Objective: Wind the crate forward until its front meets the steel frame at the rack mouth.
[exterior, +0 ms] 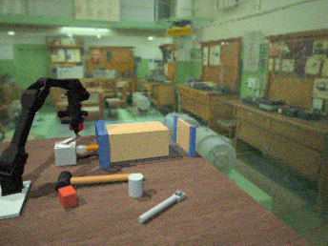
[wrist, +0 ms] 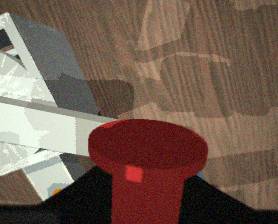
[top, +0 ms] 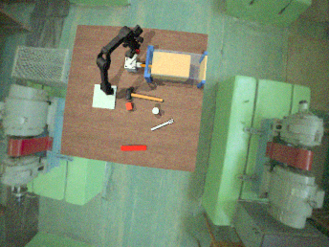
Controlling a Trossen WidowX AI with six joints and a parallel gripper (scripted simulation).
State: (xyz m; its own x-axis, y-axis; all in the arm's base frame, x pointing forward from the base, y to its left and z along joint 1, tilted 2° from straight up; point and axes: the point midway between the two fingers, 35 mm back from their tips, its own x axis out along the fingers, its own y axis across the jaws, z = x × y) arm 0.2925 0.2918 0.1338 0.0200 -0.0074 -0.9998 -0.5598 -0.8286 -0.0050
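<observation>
The tan crate (top: pixel 169 65) (exterior: pixel 138 140) sits flat inside the clear-panelled cubby, behind the blue front frame (top: pixel 149 64) (exterior: pixel 102 147). An orange strap (top: pixel 142 65) (exterior: pixel 92 147) runs from it to the grey-white winch (top: pixel 129 65) (exterior: pixel 64 154) (wrist: pixel 47 60). The winch handle's pale crank arm (exterior: pixel 71 139) (wrist: pixel 45 125) sits on top of the winch. My gripper (top: pixel 136 51) (exterior: pixel 76 122) is just above the winch and shut on the handle's red knob (wrist: pixel 147 145) (exterior: pixel 79 127). The fingers show on either side of the knob's stem in the wrist view.
A hammer (top: pixel 145 98) (exterior: pixel 95 178), a red cube (top: pixel 128 105) (exterior: pixel 68 195), a white cylinder (top: pixel 155 110) (exterior: pixel 135 185) and a grey bar tool (top: pixel 163 124) (exterior: pixel 161 207) lie in front of the winch. A flat red bar (top: pixel 133 147) lies near the front edge.
</observation>
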